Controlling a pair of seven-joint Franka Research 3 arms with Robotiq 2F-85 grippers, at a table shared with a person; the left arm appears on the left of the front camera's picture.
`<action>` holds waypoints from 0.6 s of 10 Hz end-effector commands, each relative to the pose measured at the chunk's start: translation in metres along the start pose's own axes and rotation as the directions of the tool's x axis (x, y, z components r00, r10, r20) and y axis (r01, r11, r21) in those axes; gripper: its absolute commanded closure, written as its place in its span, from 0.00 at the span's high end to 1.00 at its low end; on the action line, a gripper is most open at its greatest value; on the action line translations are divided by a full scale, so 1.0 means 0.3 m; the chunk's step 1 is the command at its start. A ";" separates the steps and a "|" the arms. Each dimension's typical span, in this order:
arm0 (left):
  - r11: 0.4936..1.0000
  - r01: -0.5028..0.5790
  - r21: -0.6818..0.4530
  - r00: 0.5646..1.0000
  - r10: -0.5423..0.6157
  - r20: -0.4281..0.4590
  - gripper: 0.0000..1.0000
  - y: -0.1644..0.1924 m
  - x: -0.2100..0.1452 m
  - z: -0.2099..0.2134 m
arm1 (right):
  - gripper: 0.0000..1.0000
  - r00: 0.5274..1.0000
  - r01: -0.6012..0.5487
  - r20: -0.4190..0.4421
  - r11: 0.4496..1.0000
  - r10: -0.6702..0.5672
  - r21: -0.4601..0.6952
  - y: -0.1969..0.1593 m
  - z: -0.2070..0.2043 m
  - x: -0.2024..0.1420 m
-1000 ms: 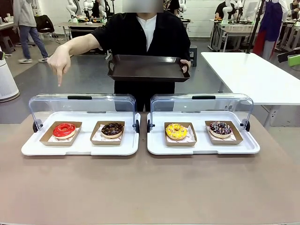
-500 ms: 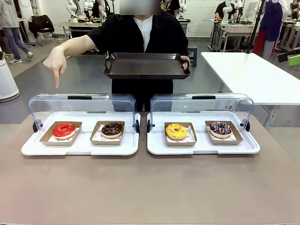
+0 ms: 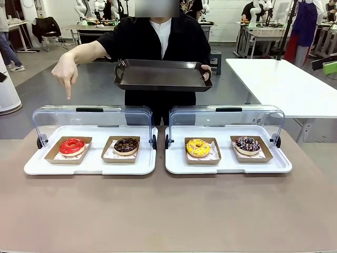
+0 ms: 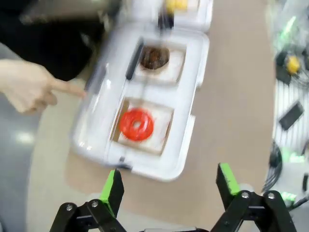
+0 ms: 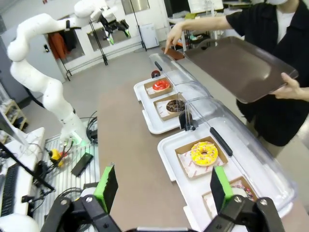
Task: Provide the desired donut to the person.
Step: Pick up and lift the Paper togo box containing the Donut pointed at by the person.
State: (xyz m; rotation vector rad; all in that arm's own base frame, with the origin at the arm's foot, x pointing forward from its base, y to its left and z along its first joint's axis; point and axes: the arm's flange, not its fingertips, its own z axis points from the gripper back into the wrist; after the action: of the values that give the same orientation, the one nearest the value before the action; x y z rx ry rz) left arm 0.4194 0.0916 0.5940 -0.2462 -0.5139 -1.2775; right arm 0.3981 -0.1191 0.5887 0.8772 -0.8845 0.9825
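The red-glazed donut (image 3: pixel 72 146) sits in a cardboard liner (image 3: pixel 55 156) at the outer end of the left white tray (image 3: pixel 89 169), which rests on the table (image 3: pixel 168 211). A chocolate donut (image 3: pixel 126 145) occupies the liner beside it in the same tray. The tray's clear lid (image 3: pixel 92 118) stands raised along the far edge.

The person's pointing hand (image 3: pixel 65 70) is above and beyond that lid, index finger directed downward on the red-glazed donut's side. The person's other hand (image 3: pixel 206 71) grips a dark serving tray (image 3: pixel 163 75) at chest height.

The right white tray (image 3: pixel 226 169), just beside the left one, carries a yellow donut (image 3: pixel 198 147) and a sprinkled dark donut (image 3: pixel 247 144).

The left gripper (image 4: pixel 170 182) is above table height beyond the outer end of the left white tray, jaws spread with nothing between them. The right gripper (image 5: pixel 163 186) is above the table near the right white tray, jaws spread and empty.
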 end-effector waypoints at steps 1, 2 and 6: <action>0.987 0.110 0.114 0.981 -0.089 -0.173 1.00 -0.076 0.040 -0.120 | 1.00 1.000 -0.004 0.009 1.000 0.004 0.007 0.001 0.001 0.001; 0.977 0.172 0.126 0.966 -0.142 -0.215 1.00 -0.076 0.056 -0.181 | 1.00 1.000 -0.004 0.009 1.000 0.004 0.007 0.001 0.001 0.001; 0.980 0.165 -0.110 0.942 -0.189 -0.277 1.00 -0.017 0.059 -0.445 | 1.00 1.000 -0.004 0.009 1.000 0.004 0.007 0.001 0.001 0.001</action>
State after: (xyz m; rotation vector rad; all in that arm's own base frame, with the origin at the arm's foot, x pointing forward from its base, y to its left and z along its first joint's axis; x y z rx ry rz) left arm 0.4318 0.0101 0.4897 -0.0469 -0.3000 -1.5084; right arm 0.3980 -0.1190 0.5888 0.8771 -0.8843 0.9826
